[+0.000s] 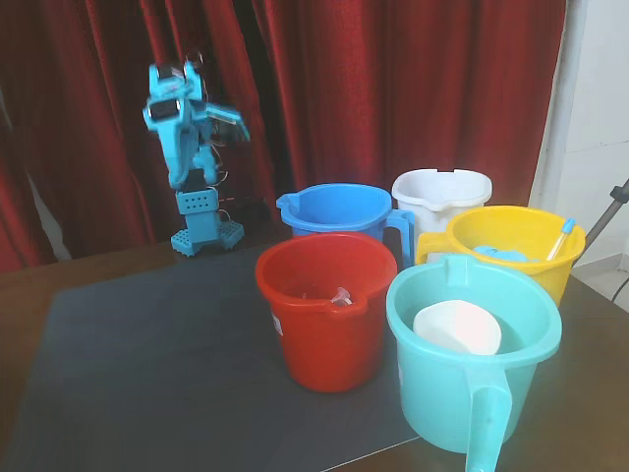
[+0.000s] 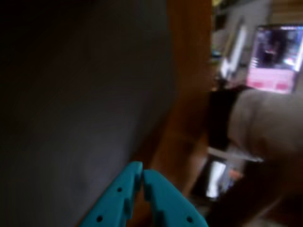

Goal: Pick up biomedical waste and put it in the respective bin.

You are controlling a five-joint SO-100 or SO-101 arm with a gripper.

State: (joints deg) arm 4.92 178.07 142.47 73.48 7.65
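Red curtain [image 1: 393, 88] behind; your table [image 1: 590, 393] carries a dark mat [image 1: 147, 364].

- Five bins, clustered at right in the fixed view: teal [image 1: 472, 393] nearest, holding a white cup [image 1: 457, 327]; red [image 1: 324, 315] beside it; yellow [image 1: 511, 251], with a thin stick [image 1: 561, 237] leaning on its rim; blue [image 1: 339, 211]; white [image 1: 442, 192] at the back.
- Arm [image 1: 192, 157]: folded upright at the mat's far edge, well apart from the bins.
- Gripper [image 2: 142, 172]: in the wrist view you see the fingertips together, nothing between them.
- Waste: you can see some inside the red, yellow and teal bins.
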